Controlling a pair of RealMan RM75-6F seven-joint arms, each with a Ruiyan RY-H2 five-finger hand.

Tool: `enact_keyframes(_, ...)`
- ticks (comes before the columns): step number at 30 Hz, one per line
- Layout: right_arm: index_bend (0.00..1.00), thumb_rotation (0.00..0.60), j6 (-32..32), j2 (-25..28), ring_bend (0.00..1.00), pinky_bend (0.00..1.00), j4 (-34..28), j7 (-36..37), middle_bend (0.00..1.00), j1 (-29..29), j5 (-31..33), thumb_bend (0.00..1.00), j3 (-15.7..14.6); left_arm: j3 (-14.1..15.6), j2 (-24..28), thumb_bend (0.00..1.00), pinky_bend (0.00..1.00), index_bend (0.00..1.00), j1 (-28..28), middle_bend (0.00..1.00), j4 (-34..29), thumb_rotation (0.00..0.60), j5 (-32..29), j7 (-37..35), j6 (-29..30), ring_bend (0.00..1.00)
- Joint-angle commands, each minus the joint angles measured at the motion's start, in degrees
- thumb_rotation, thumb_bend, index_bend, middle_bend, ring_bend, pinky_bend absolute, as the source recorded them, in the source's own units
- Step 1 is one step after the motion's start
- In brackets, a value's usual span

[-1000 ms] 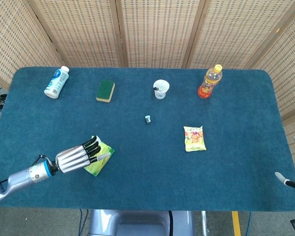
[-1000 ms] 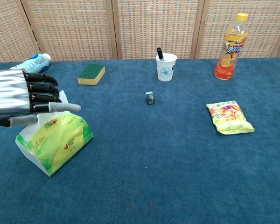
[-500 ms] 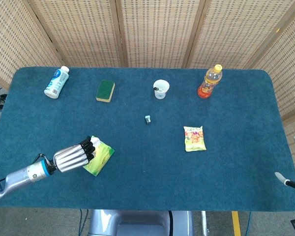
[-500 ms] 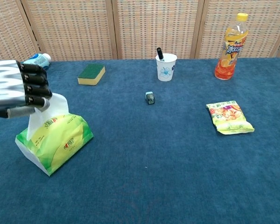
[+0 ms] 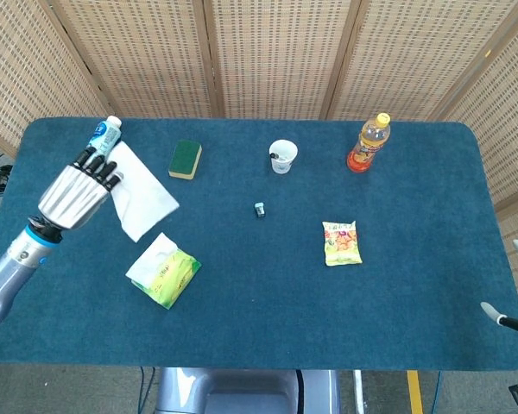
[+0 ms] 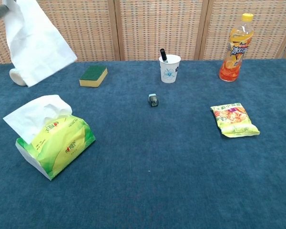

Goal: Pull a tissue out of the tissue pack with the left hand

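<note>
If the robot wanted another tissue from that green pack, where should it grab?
Probably the white tissue tuft standing out of the tissue pack, pinched near its top from above: it rises free of the opening, while the pack lies low on the table.

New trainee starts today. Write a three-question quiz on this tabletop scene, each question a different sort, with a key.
1. True or false: the tissue held by the left robot hand is clear of the tissue pack.
2. What stands in the white cup: A) a dark pen-like object, B) a spoon, C) nothing?
3. Fill in: the green-topped sponge lies left of the ____.

Key: 1 true; 2 A; 3 cup.
</note>
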Motion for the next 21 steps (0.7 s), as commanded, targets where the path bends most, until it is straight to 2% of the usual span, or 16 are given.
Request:
enact_keyframes(1, 0.02, 0.6, 0.0, 0.0, 0.0, 0.0, 0.0, 0.1, 0.0, 0.0, 0.0, 0.0, 0.0, -0.8, -3.2, 0.47, 0.34, 0.86, 1.7, 0.51, 4.0, 0.6, -4.0, -5.7, -1.5, 0.42)
enact_keyframes(5, 0.02, 0.6, 0.0, -0.1, 0.0, 0.0, 0.0, -0.3, 0.0, 0.0, -0.2, 0.0, -0.1, 1.1, -9.1, 0.45, 0.34, 0.86, 3.2, 0.51, 9.6, 0.6, -6.1, -9.8, -4.2, 0.42)
enact_keyframes(10, 0.02, 0.6, 0.1, -0.2, 0.0, 0.0, -0.2, -0.7, 0.0, 0.0, -0.2, 0.0, -0.2, 2.5, -13.6, 0.43, 0.34, 0.86, 4.3, 0.51, 14.0, 0.6, -7.8, -12.7, -7.3, 0.42)
enact_keyframes(12, 0.02, 0.6, 0.0, -0.2, 0.0, 0.0, -0.2, -0.8, 0.0, 0.0, -0.1, 0.0, -0.2, 2.9, -14.3, 0.39, 0.34, 0.81, 4.5, 0.46, 14.7, 0.6, -8.2, -13.1, -8.4, 0.41)
enact_keyframes(13, 0.02, 0.6, -0.1, -0.2, 0.0, 0.0, -0.2, -0.9, 0.0, 0.0, -0.1, 0.0, -0.2, 3.3, -14.6, 0.35, 0.34, 0.75, 4.7, 0.4, 15.0, 0.6, -8.4, -13.3, -9.2, 0.38)
enact_keyframes(15, 0.02, 0.6, -0.2, -0.2, 0.0, 0.0, -0.1, -0.9, 0.0, 0.1, 0.0, 0.0, -0.2, 3.7, -14.6, 0.21, 0.32, 0.44, 5.0, 0.15, 14.7, 0.6, -9.1, -13.6, -11.2, 0.2)
enact_keyframes(17, 0.02, 0.6, -0.2, -0.2, 0.0, 0.0, -0.2, -1.0, 0.0, 0.1, -0.1, 0.0, -0.2, 3.9, -13.0, 0.1, 0.26, 0.18, 5.7, 0.01, 10.9, 0.6, -11.2, -15.9, -15.7, 0.05)
enact_keyframes(18, 0.02, 0.6, -0.2, -0.2, 0.0, 0.0, -0.2, -0.9, 0.0, 0.1, -0.1, 0.0, -0.2, 4.2, -11.0, 0.05, 0.2, 0.08, 5.8, 0.0, 7.7, 0.6, -11.7, -16.3, -17.2, 0.01)
enact_keyframes(20, 0.02, 0.6, -0.2, -0.2, 0.0, 0.0, -0.2, -0.8, 0.0, 0.1, 0.0, 0.0, -0.2, 4.6, -7.8, 0.01, 0.13, 0.01, 6.2, 0.0, 2.4, 0.6, -12.6, -16.1, -19.4, 0.0)
enact_keyframes(21, 0.02, 0.6, -0.1, -0.1, 0.0, 0.0, -0.2, -0.7, 0.0, 0.1, 0.0, 0.0, -0.2, 4.8, -6.3, 0.0, 0.09, 0.0, 6.4, 0.0, -0.3, 0.6, -13.0, -16.0, -20.3, 0.0)
